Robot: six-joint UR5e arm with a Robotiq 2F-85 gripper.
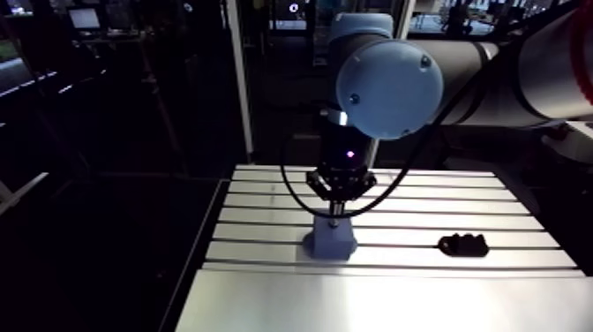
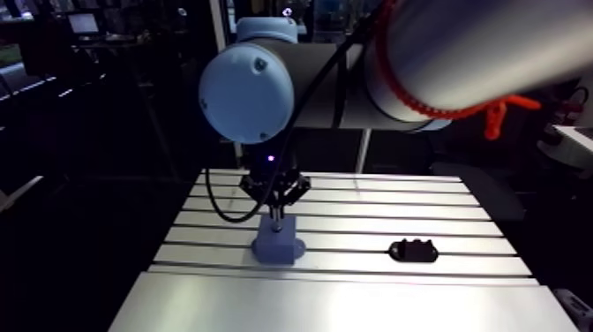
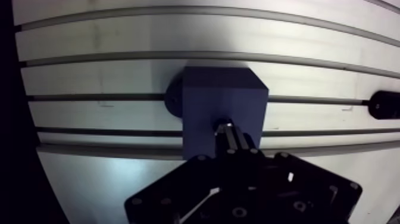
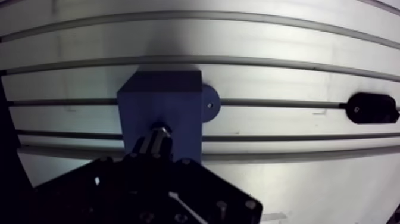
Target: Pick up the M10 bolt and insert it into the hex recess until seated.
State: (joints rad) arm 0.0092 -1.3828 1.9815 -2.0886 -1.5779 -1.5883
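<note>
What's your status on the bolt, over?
Tool shut on M10 bolt. Bolt tip at top of blue block; seating cannot tell. Black part lies well aside.

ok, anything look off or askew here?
Nothing stands out. The blue block sits flat on the table, the hand holds the bolt upright over its top face, and the black part lies apart beside it.

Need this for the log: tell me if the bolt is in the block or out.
Cannot tell. The gripper, shut on the bolt, holds its end at the top of the block; the hole itself is hidden.
</note>
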